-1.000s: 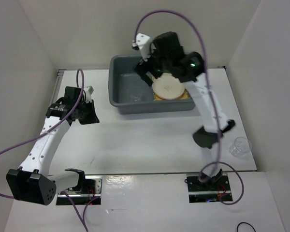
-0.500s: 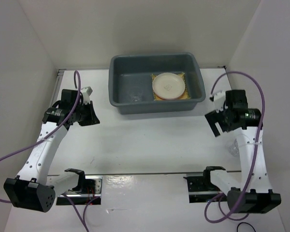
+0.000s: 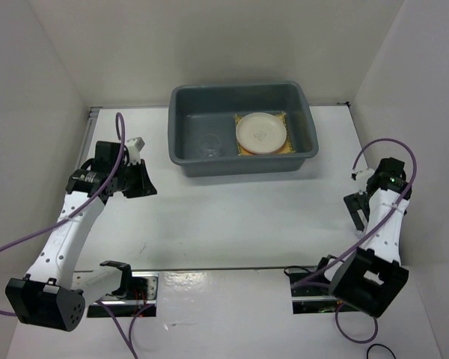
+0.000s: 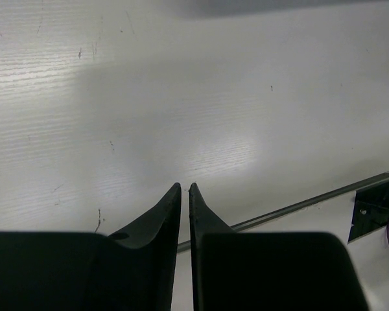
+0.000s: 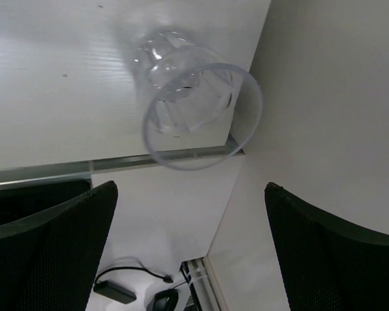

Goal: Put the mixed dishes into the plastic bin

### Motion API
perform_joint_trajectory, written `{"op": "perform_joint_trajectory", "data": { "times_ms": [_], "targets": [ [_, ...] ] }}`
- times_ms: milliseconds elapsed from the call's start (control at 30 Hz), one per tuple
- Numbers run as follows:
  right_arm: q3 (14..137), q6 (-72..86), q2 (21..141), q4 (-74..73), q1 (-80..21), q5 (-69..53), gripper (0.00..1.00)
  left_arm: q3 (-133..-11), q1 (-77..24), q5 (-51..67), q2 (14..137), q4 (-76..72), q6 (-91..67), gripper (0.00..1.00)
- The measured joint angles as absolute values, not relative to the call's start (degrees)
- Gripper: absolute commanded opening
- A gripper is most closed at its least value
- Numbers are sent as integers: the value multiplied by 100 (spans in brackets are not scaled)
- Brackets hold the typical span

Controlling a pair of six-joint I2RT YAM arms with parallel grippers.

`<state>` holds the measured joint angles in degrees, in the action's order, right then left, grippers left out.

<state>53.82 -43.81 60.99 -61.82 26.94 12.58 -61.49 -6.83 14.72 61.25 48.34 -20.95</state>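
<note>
At the near right of the desk (image 3: pixel 232 217), the right tool (image 5: pixel 189 194) is hanging wide open and empty over the small clear cup (image 5: pixel 201 107), which is standing beside the right wall (image 5: pixel 330 97). Further left, the left tool (image 4: pixel 185 186) is hovering above the desk, almost closed and gripping nothing. At the far side, the plastic bin (image 3: pixel 239 165) is holding the cream plate (image 3: pixel 261 132) lying on the yellow mat (image 3: pixel 242 150)
</note>
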Motion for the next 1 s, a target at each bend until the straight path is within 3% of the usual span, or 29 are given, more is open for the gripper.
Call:
{"op": "perform_joint_trajectory", "data": {
  "times_ms": [233, 600, 633, 667, 767, 867, 900, 1000],
  "targets": [
    [5384, -5181, 6805, -5771, 3701, 985, 98, -6149, -683, 1490, 6130, 4834, -2099, 16],
    [4429, -5516, 6130, -5415, 3006, 965, 96, -6149, -683, 1492, 6130, 4836, -2099, 16],
    [4425, -5516, 6187, -5371, 2980, 967, 88, -6149, -683, 1490, 6130, 4836, -2099, 16],
    [4425, -5522, 6248, -5323, 2971, 969, 88, -6149, -683, 1492, 6130, 4836, -2099, 16],
    [4427, -5509, 6648, -5172, 2961, 1013, 65, -6147, -683, 1492, 6130, 4836, -2099, 16],
    [4475, -5487, 7229, -5118, 2958, 1035, 25, -6147, -683, 1492, 6130, 4836, -2110, 16],
    [4510, -5452, 7430, -5127, 2956, 1037, 2, -6149, -683, 1492, 6130, 4836, -2112, 16],
    [4960, -5277, 7784, -5297, 2921, 956, 0, -6147, -683, 1490, 6128, 4836, -2112, 17]
  ]
}}
